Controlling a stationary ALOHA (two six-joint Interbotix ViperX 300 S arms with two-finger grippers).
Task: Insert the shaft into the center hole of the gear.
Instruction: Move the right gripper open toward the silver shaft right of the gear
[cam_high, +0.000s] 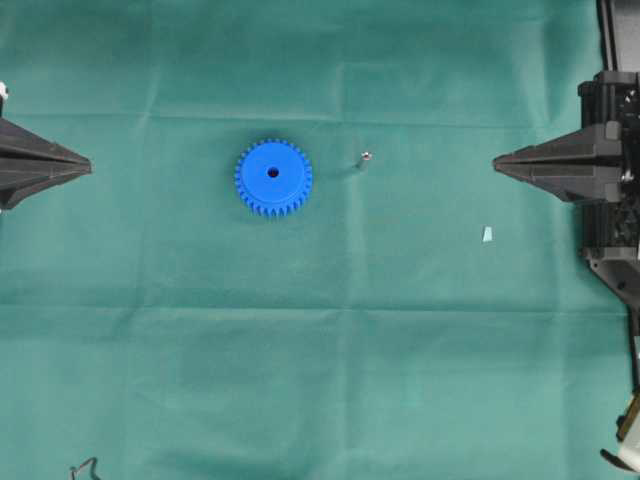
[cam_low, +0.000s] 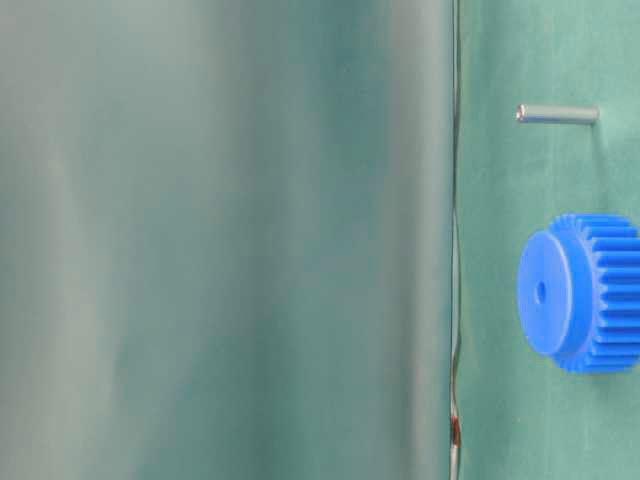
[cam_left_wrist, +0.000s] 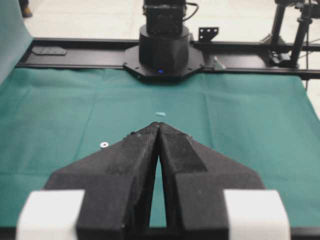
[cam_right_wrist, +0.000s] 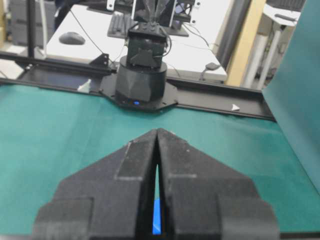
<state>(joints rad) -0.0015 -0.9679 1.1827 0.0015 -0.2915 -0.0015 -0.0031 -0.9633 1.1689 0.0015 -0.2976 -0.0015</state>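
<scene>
One shaft (cam_high: 366, 156), one gear (cam_high: 273, 177).

Before me I count one bright blue plastic toothed gear (cam_high: 273, 177), one tiny silver-grey metal shaft (cam_high: 365, 156) standing on end, one small pale blue scrap (cam_high: 487, 234), and one green cloth (cam_high: 320, 380) over my counter.

The picture is turned on its side here. A blurred grey-green surface (cam_low: 220, 240) fills the left, ending at a thin seam. Right of that, the green cloth (cam_low: 490, 400), and the blue gear (cam_low: 585, 292) on it, teeth sharp along its rim, hub facing left with the hole (cam_low: 541, 292) showing. Above the gear, apart from it, the shaft (cam_low: 557, 114), lying left to right in the frame.
</scene>
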